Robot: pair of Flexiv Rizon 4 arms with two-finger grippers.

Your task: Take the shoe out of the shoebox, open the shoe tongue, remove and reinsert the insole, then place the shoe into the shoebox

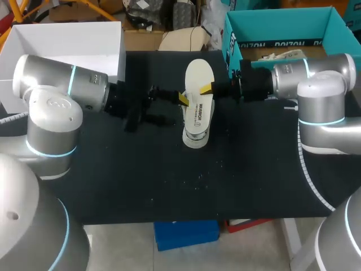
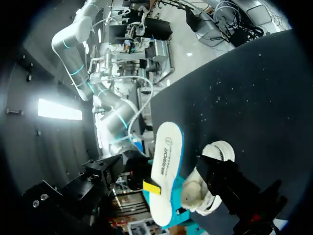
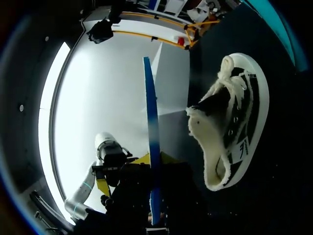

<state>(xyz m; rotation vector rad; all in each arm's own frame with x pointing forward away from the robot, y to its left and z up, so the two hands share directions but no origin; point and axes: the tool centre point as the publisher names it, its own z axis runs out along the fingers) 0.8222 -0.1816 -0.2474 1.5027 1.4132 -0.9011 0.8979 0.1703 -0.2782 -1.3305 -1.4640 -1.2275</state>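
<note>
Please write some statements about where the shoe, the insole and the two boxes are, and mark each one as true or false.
1. The insole is out of the shoe. True.
2. The shoe lies in the teal box. False: it is on the table, outside the teal box.
3. The right gripper is shut on the insole. True.
4. The white box stands at the table's right side. False: the white box is at the far left; the teal box is at the right.
</note>
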